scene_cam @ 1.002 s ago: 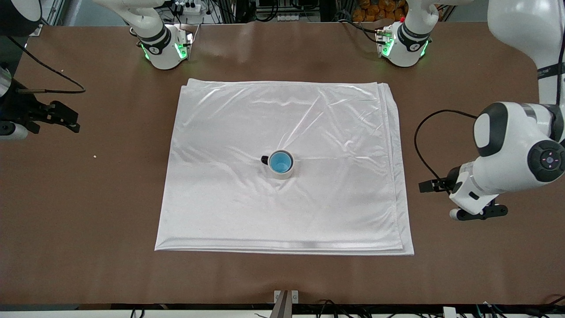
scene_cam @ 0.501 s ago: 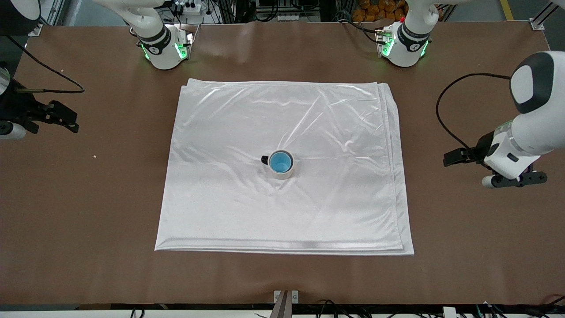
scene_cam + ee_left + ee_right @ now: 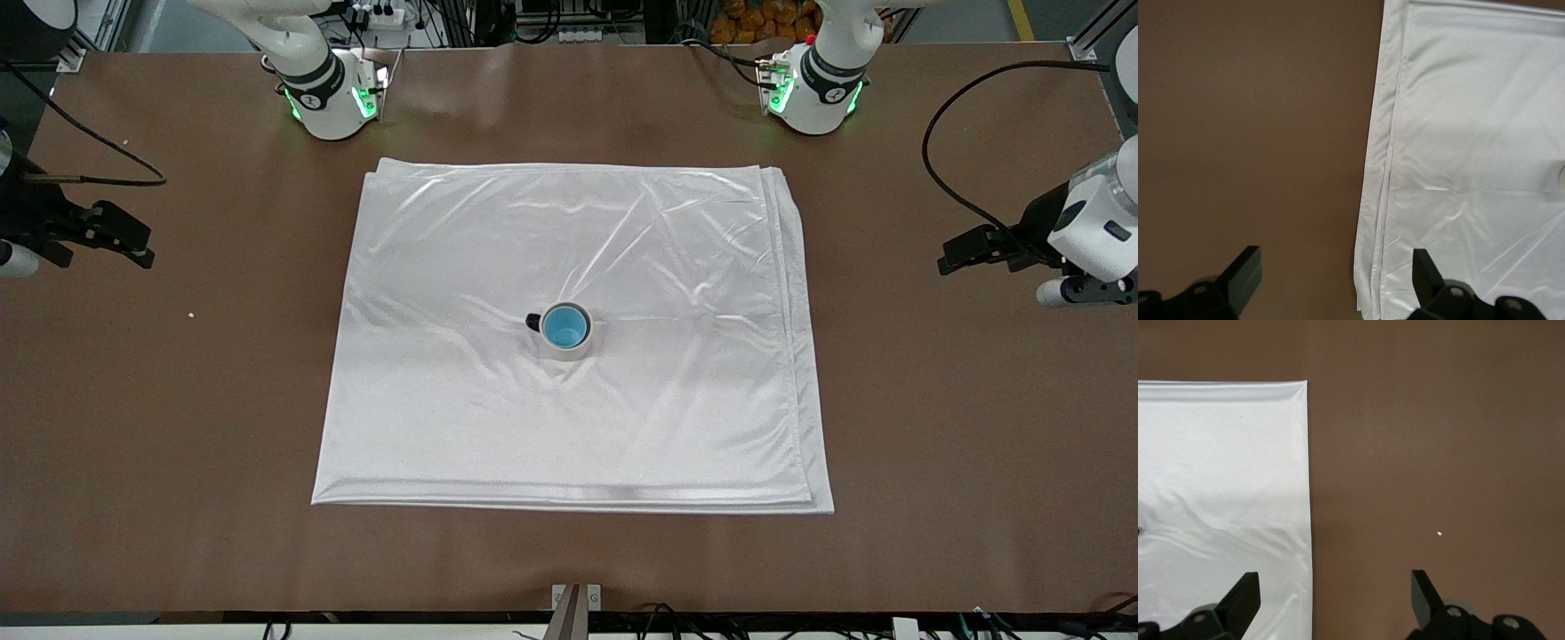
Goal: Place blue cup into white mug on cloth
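The white cloth (image 3: pixel 622 267) lies spread in the middle of the brown table. Near its centre stands the white mug (image 3: pixel 571 352), its dark handle stub (image 3: pixel 532 321) turned toward the right arm's end. The blue cup (image 3: pixel 565 328) sits upright inside the mug. My left gripper (image 3: pixel 1080 289) hangs open and empty over bare table at the left arm's end; in the left wrist view the gripper (image 3: pixel 1335 280) straddles the cloth's (image 3: pixel 1471 167) folded edge. My right gripper (image 3: pixel 27 253) waits open and empty at the right arm's end, its wrist view showing the gripper (image 3: pixel 1333 597) over the cloth's (image 3: pixel 1218 487) edge.
Both arm bases (image 3: pixel 329 98) (image 3: pixel 813 93) stand along the table edge farthest from the front camera. A black cable (image 3: pixel 960 178) loops over the table by the left gripper. A small pale crumb (image 3: pixel 190 314) (image 3: pixel 1439 534) lies on the table near the right gripper.
The left arm has drawn away from the cloth toward its own end of the table and toward the bases. The right gripper has barely shifted. Cup, mug and cloth are unmoved.
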